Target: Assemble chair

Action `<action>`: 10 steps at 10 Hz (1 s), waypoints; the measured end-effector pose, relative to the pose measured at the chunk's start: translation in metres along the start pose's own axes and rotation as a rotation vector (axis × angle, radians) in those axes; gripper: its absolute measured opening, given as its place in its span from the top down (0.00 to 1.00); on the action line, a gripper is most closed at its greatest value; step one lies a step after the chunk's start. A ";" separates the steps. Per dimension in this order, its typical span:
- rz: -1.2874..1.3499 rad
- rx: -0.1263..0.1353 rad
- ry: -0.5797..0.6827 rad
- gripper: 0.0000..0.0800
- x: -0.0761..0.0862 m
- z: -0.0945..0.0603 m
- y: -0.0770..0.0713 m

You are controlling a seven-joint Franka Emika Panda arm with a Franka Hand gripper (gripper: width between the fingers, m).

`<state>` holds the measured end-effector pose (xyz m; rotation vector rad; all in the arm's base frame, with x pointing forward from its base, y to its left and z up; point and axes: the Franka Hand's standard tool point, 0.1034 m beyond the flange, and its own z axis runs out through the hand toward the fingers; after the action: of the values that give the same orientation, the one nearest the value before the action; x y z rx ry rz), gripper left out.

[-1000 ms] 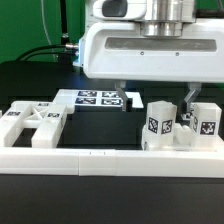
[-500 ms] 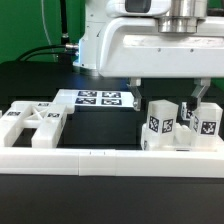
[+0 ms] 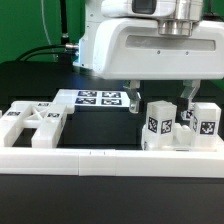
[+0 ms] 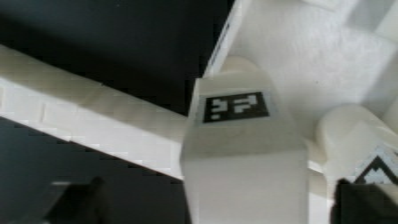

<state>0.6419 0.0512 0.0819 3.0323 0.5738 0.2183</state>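
Observation:
Two short white chair posts with tags stand at the exterior view's right, one point(image 3: 160, 124) beside the other point(image 3: 205, 122). My gripper point(image 3: 160, 103) hangs over the first post, a finger on each side of its top. In the wrist view this tagged post point(image 4: 240, 140) stands between the dark fingers point(image 4: 71, 200). There is a wide gap on one side and a narrow one on the other, so the gripper point(image 4: 217, 200) is open and holds nothing. The second post point(image 4: 356, 140) shows beside it. A white framed chair panel point(image 3: 30, 122) lies flat at the exterior view's left.
A long low white border rail point(image 3: 100, 160) runs along the front, just before the posts and the panel. The marker board point(image 3: 100, 98) lies behind, between the panel and the posts. A white band point(image 4: 71, 100) crosses the wrist view over the black table.
The hand has turned in place over the first post. Since half a second ago its fingers have stayed wide apart.

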 end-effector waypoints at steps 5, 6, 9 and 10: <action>0.022 0.000 -0.003 0.64 -0.001 0.002 0.000; 0.025 0.000 -0.003 0.64 -0.001 0.002 0.000; 0.339 0.001 -0.001 0.64 -0.001 0.002 -0.001; 0.476 -0.003 0.004 0.64 -0.001 0.002 -0.002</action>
<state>0.6404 0.0530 0.0795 3.1133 -0.1587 0.2381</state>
